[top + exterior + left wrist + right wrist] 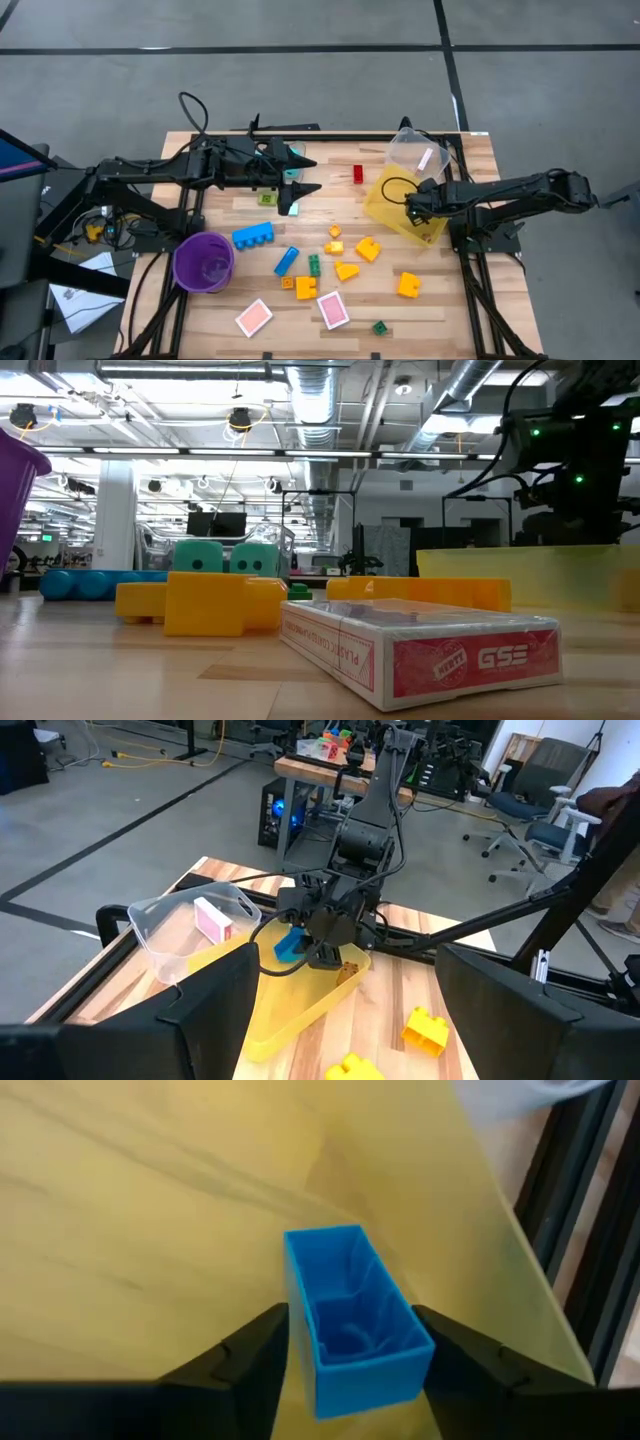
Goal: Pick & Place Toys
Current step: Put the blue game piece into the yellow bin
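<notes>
The right gripper (pixel 350 1370) is over the yellow bin (pixel 385 205) with a blue brick (pixel 352 1320) between its fingers — hollow side up; whether they press it or have let go, I cannot tell. A clear tub (pixel 190 925) beside the bin holds a pink card (pixel 212 920). Other bricks lie on the table (pixel 440 310). The left gripper (pixel 305 175) hangs open near the far edge.

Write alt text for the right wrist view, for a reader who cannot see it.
A hollow blue plastic brick sits between the right gripper's two dark fingers, over the translucent yellow plastic bin. Black frame bars cross one corner of the picture.
</notes>
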Robot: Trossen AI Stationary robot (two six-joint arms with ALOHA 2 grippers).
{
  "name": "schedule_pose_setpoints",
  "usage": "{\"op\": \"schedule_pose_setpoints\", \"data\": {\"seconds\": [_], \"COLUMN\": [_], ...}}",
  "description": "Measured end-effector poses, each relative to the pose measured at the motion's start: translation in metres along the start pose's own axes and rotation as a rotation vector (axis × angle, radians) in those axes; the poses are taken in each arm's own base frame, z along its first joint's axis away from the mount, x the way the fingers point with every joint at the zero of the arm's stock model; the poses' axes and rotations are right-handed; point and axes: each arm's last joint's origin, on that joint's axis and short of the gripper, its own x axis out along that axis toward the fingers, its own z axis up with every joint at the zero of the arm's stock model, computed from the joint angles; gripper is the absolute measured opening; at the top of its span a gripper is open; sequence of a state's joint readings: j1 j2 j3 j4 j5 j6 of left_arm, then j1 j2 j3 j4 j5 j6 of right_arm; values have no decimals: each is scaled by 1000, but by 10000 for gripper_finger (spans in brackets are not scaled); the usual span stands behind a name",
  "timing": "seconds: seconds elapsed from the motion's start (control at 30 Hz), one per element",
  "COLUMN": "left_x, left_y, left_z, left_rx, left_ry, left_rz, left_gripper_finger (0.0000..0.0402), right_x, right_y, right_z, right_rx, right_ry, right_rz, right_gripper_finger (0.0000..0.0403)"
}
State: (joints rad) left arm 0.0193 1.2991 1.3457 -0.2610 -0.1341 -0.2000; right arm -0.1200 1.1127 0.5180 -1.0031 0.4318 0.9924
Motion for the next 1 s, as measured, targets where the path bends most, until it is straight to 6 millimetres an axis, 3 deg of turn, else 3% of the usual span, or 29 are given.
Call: {"op": "schedule_pose_setpoints", "data": {"seconds": [0.3,0.8,1.0], "left_x": [0,0,0], "left_y": [0,0,0], "left_z": [0,0,0], "left_rx": [0,-9,-9], "left_ry": [0,0,-1], "left_rz": [0,0,0], "left_gripper_finger": [296,296,296], "right_x": [0,-1,-1], "right_y": [0,-6,-4], "right_z": [0,-4,-3], "right_rx": [2,135,144], "right_ry": [-4,38,32], "right_rz": [-5,-56,-38], "right_gripper_finger": [211,134,160]}}
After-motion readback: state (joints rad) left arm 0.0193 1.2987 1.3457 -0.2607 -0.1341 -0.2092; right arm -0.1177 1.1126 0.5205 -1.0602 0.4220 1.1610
